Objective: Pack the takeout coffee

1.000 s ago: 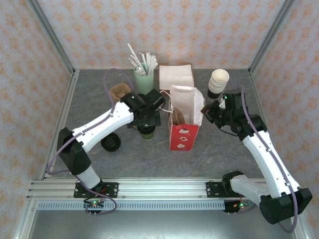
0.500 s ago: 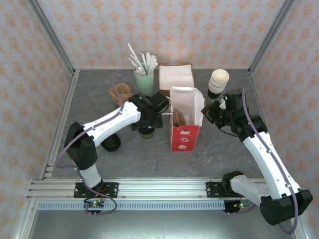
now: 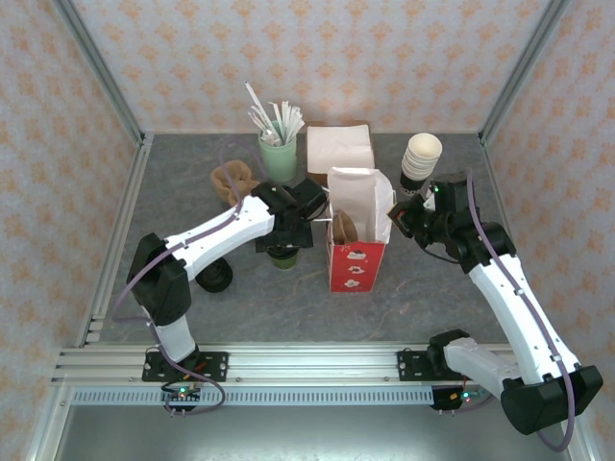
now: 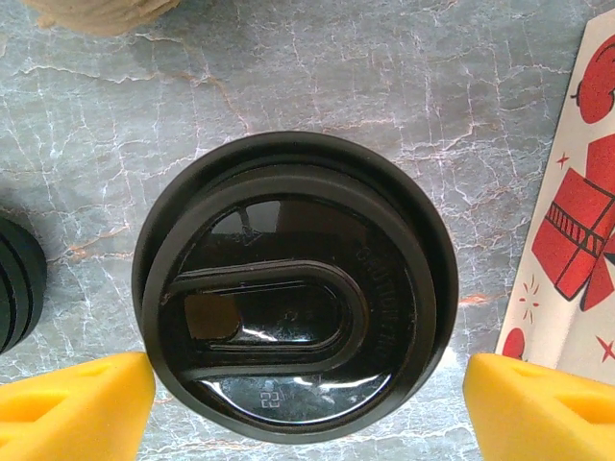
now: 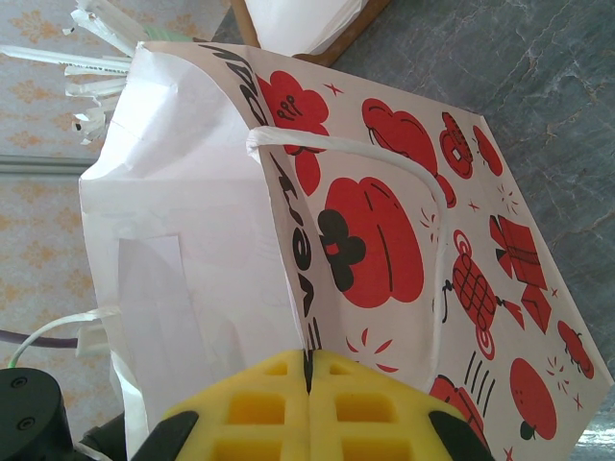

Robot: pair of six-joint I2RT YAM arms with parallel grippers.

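The left arm has swung its elbow inward over the last second and has now settled, wrist directly above the small dark-green paper cup with a round black plastic lid (image 4: 288, 288). The cup has not moved. It stands upright on the grey marbled bench (image 3: 288, 307), just left of the tall red-and-white paper bag (image 3: 354, 261). The left fingers (image 4: 77, 403) are spread and straddle the lid. The left one is close against its rim and the other is apart from it, so nothing is gripped yet. The right fingers (image 5: 259, 408) have not shifted. They are clenched on the bag's upper right edge, seemingly holding the mouth open. The approach looks finished, so the next step is probably to close on the cup and lift it.
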